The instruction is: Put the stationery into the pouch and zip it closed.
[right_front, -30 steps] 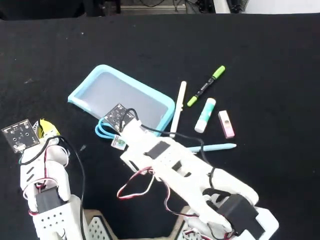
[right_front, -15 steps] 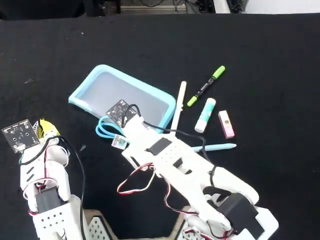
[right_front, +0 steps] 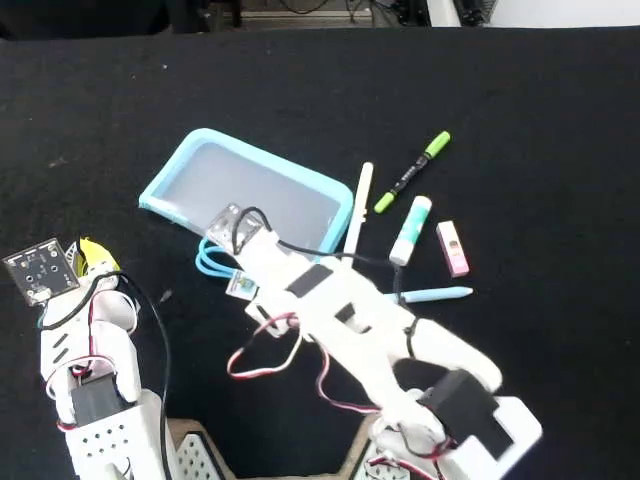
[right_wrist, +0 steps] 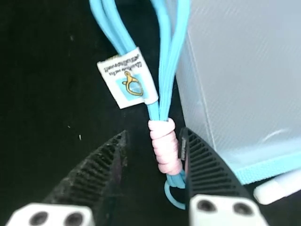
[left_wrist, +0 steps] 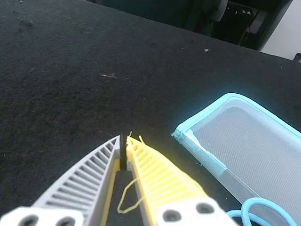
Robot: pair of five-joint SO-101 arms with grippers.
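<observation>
1. Pouch cord, at the fingers: the right gripper (right_wrist: 153, 136) has its dark ribbed fingers (right_wrist: 101, 169) spread apart. One finger sits on each side of the pink wrap (right_wrist: 163, 146) that binds the light blue cord loop (right_wrist: 170, 56). Nothing is clamped, and it cannot be told whether a finger touches the wrap.
2. Probable reason: the straddling position suggests the arm is set to take the loop, to steady or shift the pouch before loading.
3. Left gripper (left_wrist: 124, 141): the grey and yellow fingers are pressed together on nothing, above the table at the near left, well apart from the work. It is judged to be parked clear of the other arm.
4. Flat rectangular pouch with light blue edging and a translucent grey panel (right_front: 240, 185): it lies flat on the black table cover (right_front: 520, 120), left of centre, with the cord loop at its near edge. The zip state cannot be told.
5. Stationery: all of it lies outside the pouch, to its right.
   - The white pen (right_front: 356, 210) is just beside the pouch edge.
   - Farther right are the black marker with a green cap (right_front: 412, 172), the white glue stick with a green cap (right_front: 410, 231) and the small pink block (right_front: 452, 248).
   - The light blue pen (right_front: 435, 294) lies nearest, partly under the right arm.
6. View differences:
   - The right wrist view gives the finger gap, the wrap and a small white tag (right_wrist: 127, 77); in the high view the arm covers that gap.
   - The high view supplies the stationery layout.
   - The left wrist view adds the pouch's left corner seam.
</observation>
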